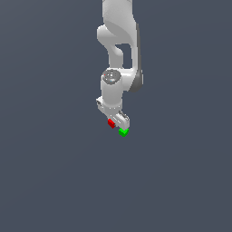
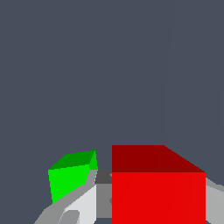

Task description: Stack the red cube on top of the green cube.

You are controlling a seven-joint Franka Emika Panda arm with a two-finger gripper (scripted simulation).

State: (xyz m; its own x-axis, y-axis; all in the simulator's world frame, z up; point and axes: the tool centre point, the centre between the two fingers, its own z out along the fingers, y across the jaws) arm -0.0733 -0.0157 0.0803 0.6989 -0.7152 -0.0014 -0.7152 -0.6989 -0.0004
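Note:
My gripper [image 1: 116, 122] is shut on the red cube [image 1: 111, 123]. In the wrist view the red cube [image 2: 158, 188] looms large between my two fingers [image 2: 83, 203], which press on its sides. The green cube [image 1: 123, 132] lies on the floor just beside the gripper, toward the exterior view's right and a little nearer the camera. In the wrist view the green cube [image 2: 70, 177] looks much smaller and farther off, partly behind one finger. The red cube is off to one side of the green cube, not over it.
The white arm [image 1: 118, 54] reaches down from the top of the exterior view. The dark grey floor [image 1: 54, 181] spreads flat all round, with nothing else on it in view.

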